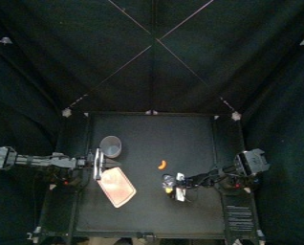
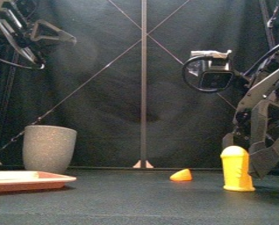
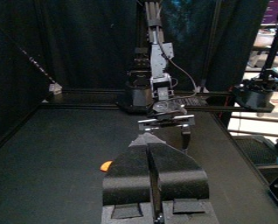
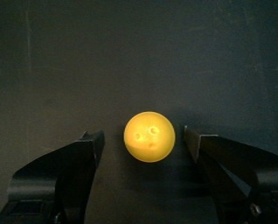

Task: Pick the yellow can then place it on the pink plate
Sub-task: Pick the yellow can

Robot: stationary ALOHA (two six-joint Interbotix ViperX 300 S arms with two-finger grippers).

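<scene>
The yellow can [image 2: 236, 169] stands upright on the table at the right. In the right wrist view I look down at the can's end [image 4: 149, 137], which lies between the two spread jaws of my right gripper [image 4: 142, 134] with a gap on each side. From above, the right gripper [image 1: 181, 183] is right of centre. The pink plate [image 1: 117, 187] lies flat at the left front, and my left gripper [image 1: 99, 170] hovers over its back end, jaws shut and holding nothing.
A tall grey speckled cup [image 2: 48, 148] stands behind the plate at the left. A small orange toy [image 2: 181, 175] lies on the table between the plate and the can, also seen as the orange toy [image 3: 105, 164] from the left wrist.
</scene>
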